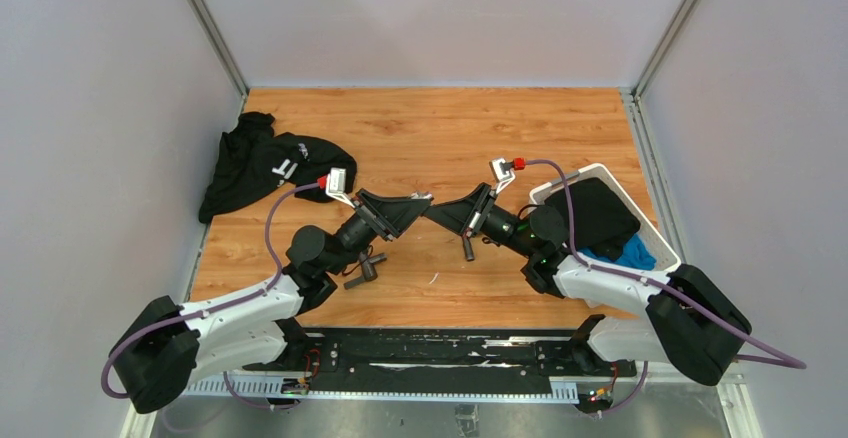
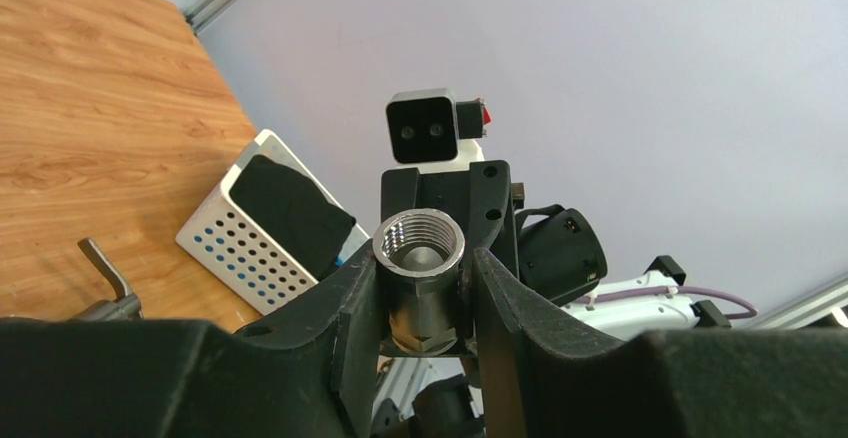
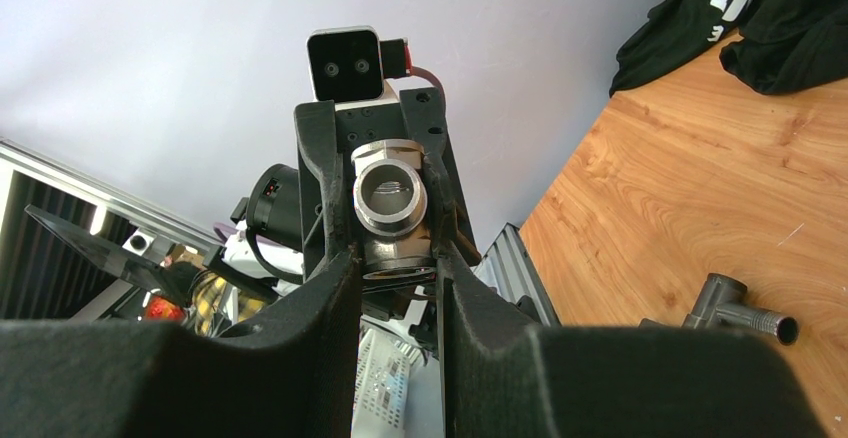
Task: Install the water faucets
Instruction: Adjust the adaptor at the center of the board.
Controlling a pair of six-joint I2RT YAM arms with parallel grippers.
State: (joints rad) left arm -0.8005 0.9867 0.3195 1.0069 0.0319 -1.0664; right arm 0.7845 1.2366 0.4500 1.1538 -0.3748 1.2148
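Faucet fitting (image 2: pixel 417 278), off the table near the white basket (image 2: pixel 235 243), clamped by my narrowly closed right gripper, with my left gripper part open around it; I judge it heavy, rigid and slick, best gripped across its flats.

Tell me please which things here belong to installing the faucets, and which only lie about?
For the job:
- threaded fitting, gripped in mid-air
- tee piece, lying loose
- lever-handled piece, lying loose

Only lying about:
- black garment
- white basket, dark cloth inside
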